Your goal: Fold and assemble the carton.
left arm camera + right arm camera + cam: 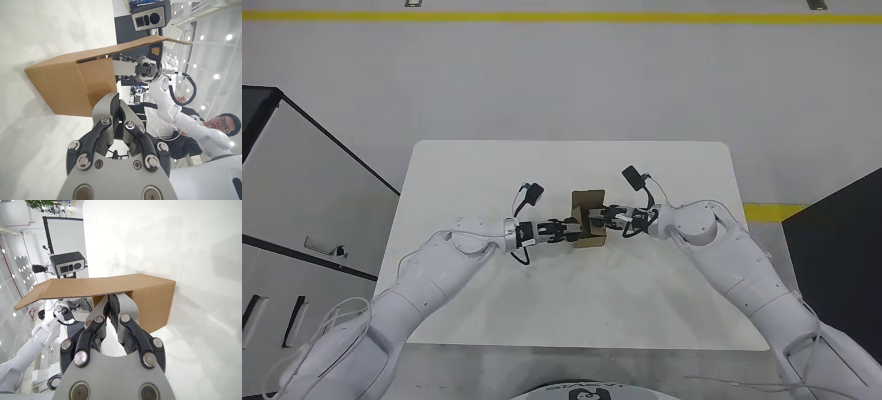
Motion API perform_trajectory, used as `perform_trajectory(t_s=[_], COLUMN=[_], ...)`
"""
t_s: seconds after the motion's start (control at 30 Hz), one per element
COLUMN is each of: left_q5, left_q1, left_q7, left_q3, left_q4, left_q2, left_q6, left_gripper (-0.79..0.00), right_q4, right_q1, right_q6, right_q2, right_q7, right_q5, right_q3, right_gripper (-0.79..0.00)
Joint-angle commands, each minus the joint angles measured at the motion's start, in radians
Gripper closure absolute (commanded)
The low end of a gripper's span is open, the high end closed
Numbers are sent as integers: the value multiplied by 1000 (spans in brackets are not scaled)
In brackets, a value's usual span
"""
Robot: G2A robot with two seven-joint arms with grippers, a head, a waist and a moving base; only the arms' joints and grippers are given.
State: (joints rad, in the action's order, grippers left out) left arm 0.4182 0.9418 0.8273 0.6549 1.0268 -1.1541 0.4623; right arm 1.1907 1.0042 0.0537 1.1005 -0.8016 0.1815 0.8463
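Note:
The brown carton (589, 204) stands at the middle of the white table (492, 180), one long flap (56, 289) sticking out from its open side. My left gripper (571, 232) is shut, its tips (115, 97) against the edge of a side flap (98, 79) of the carton (62, 81). I cannot tell whether cardboard is pinched between them. From the opposite side my right gripper (605, 217) is shut too. Its fingers (130, 304) reach under the long flap into the carton's (155, 302) opening. The right gripper (122, 69) also appears behind the side flap.
A black-framed cabinet (282, 170) stands off the table's left side and a dark panel (842, 240) off its right. The carton is the one thing on the table, with bare surface around it on all sides.

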Motion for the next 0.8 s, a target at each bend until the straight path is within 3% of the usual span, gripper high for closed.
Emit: perform_trajectory(t_s=[0.0, 0.2, 0.77], left_q5=[-5, 14, -31], left_q1=[2, 15, -6], left_q7=[-1, 2, -4], left_q3=[4, 24, 9], left_q4=[0, 2, -45], left_q2=[-2, -7, -48], left_q6=[1, 30, -7], left_gripper=[0, 0, 0], right_q4=[-1, -2, 20], right_q1=[0, 5, 30], right_q6=[1, 6, -3], right_q2=[1, 4, 2], right_q7=[-2, -2, -8], right_q5=[-2, -6, -33], right_q3=[1, 8, 45], right_gripper=[0, 0, 0])
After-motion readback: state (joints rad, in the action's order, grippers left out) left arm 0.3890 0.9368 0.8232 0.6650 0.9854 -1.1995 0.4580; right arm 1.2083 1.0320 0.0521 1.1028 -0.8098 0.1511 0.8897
